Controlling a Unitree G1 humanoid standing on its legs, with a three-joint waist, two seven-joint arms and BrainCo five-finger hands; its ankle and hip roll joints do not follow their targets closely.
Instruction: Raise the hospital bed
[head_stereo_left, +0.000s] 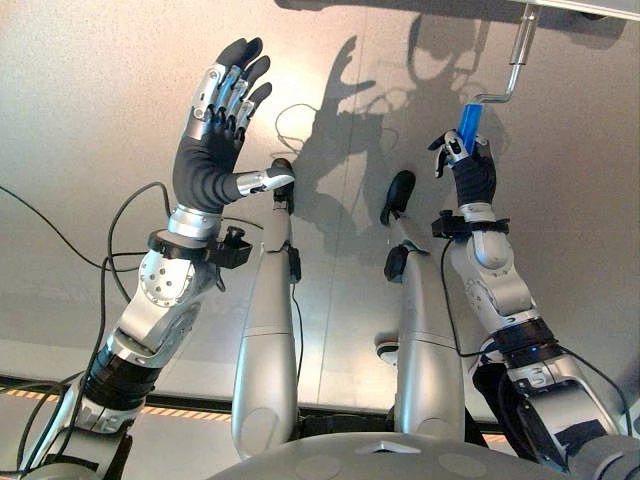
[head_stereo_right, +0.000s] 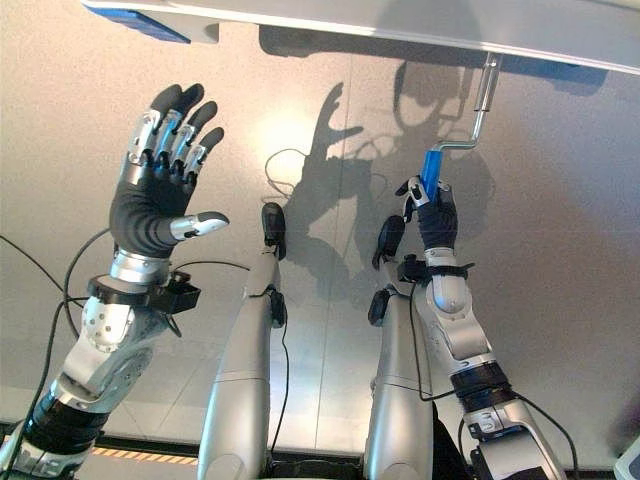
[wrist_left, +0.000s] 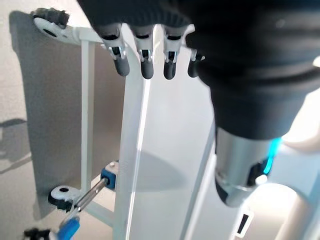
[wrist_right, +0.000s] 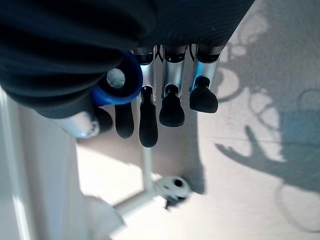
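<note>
So the right robot hand (head_stereo_right: 432, 215) is clenched around the blue grip (head_stereo_right: 430, 170) of the crank handle (head_stereo_right: 478, 110). The fingers are curled round it, and in the right wrist view the round end of that blue grip (wrist_right: 118, 80) pokes out between the dark cover and the fingertips (wrist_right: 148, 127). The crank itself is a bent silver rod that runs from the blue grip up to the underside of the hospital bed (head_stereo_right: 400, 25), whose pale frame edge crosses the top of the head views. The grip sits low, just below the bed's edge, over the grey floor (head_stereo_right: 560, 250).

The left robot hand (head_stereo_left: 215, 150) is released and holding nothing: fingers straight and spread, thumb sticking out sideways, raised in the air well apart from the crank and the bed.

From the left wrist view you get the bed's white frame bars (wrist_left: 132, 150) and two castor wheels (wrist_left: 62, 196), plus the silver crank rod going into a blue fitting (wrist_left: 108, 176) on the frame, right next to the lower wheel. Another castor (wrist_right: 175, 186) shows in the right wrist view past the fingers.
</note>
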